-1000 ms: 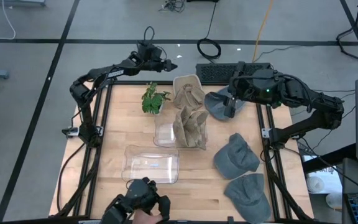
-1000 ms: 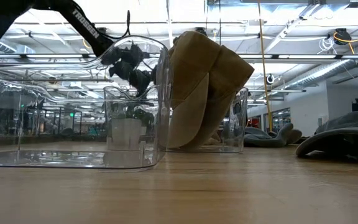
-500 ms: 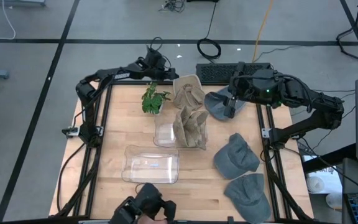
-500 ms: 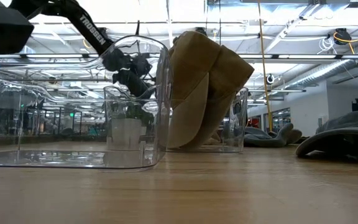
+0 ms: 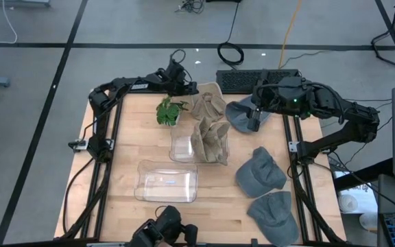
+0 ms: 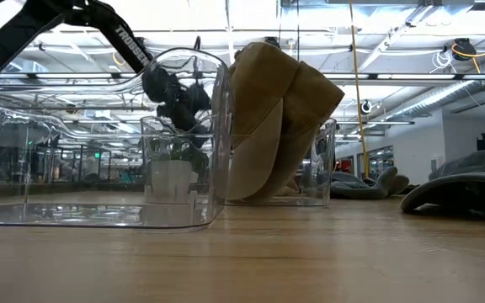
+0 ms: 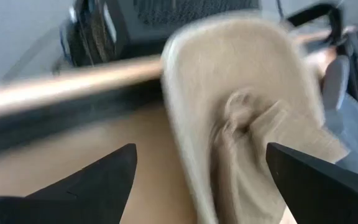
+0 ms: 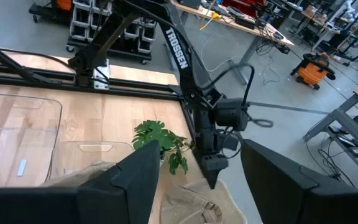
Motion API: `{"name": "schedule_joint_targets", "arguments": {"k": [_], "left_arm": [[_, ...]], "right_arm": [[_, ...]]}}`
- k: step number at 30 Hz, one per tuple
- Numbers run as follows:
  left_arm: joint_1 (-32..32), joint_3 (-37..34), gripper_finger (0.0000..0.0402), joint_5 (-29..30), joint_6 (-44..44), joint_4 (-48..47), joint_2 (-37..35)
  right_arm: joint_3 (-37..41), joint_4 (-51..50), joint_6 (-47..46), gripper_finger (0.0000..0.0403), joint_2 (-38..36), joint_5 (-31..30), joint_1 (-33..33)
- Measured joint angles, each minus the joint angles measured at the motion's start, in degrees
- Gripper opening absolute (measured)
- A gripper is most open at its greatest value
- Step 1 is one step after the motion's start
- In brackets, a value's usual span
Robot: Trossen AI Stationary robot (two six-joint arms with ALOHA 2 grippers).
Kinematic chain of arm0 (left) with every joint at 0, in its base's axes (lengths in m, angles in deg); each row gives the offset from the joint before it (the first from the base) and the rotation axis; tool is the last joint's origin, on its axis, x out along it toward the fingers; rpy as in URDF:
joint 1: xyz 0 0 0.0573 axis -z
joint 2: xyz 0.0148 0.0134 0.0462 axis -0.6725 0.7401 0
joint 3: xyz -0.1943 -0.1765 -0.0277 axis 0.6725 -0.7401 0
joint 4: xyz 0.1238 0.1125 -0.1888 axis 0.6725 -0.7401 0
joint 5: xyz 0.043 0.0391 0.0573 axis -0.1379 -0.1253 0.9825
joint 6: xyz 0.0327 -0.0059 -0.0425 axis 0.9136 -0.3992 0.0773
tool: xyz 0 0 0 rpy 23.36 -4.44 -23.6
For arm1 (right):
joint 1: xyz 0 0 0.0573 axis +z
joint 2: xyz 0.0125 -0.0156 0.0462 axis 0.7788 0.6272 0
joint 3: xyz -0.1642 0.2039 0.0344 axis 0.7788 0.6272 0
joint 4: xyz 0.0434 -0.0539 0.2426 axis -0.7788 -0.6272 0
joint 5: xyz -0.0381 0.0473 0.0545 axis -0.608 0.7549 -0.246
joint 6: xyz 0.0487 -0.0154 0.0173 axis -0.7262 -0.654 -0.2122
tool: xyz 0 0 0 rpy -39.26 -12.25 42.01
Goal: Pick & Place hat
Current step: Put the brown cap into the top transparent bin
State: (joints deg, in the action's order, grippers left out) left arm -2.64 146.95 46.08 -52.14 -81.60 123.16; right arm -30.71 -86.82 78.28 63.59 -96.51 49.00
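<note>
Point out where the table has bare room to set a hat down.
Bare wood runs along the table's left side, beside the plant and the empty clear bin. The middle and right are crowded: tan hats and grey caps.

Wooden table [image 5: 125, 147], two clear bins [image 5: 166, 181], small plant [image 5: 169, 110], tan hats [image 5: 208, 105], three grey caps [image 5: 259, 171]

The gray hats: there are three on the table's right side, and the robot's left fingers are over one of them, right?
Not quite. The high view shows the left fingers over the tan hat at the table's far edge. The three gray hats do lie on the right side.
</note>
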Motion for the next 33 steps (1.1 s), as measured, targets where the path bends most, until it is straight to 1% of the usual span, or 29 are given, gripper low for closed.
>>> {"name": "schedule_joint_targets", "arguments": {"k": [4,11,13,15,18,21,30,31,33], "left_arm": [[0.4,-0.1,0.0367,-2.6,-1.7,1.6,1.2],[0.9,-0.1,0.0367,-2.6,-2.0,4.4,1.0],[0.9,-0.1,0.0361,-2.7,-2.3,4.4,1.0],[0.9,-0.1,0.0342,-3.1,-2.5,4.0,1.0],[1.1,-0.1,0.0296,-3.2,-2.6,4.2,1.0],[1.2,-0.1,0.0237,-2.8,-4.0,4.1,1.0],[0.8,-0.1,0.0036,-2.5,-5.8,3.7,1.0],[0.6,-0.1,0.0021,-2.8,-5.8,3.6,1.0],[0.4,-0.1,0.0016,-2.9,-6.4,3.7,1.0]], "right_arm": [[0.0,-0.7,-0.1,0.0212,0.0,0.1,0.0],[0.0,-0.9,-0.3,0.0212,0.0,0.1,0.0],[0.0,-0.9,-0.3,0.0212,0.0,0.1,0.0],[0.0,-0.9,-0.3,0.0212,0.0,0.1,0.0],[0.0,-0.9,-0.3,0.0212,0.0,0.1,0.0],[0.0,-0.9,-0.3,0.0212,0.0,0.0,0.0],[0.0,-0.8,-0.3,0.0212,0.0,0.0,0.0],[0.0,-0.8,-0.3,0.0212,0.0,0.0,0.0],[0.0,-0.8,-0.3,0.0212,0.0,0.0,0.0]]}}
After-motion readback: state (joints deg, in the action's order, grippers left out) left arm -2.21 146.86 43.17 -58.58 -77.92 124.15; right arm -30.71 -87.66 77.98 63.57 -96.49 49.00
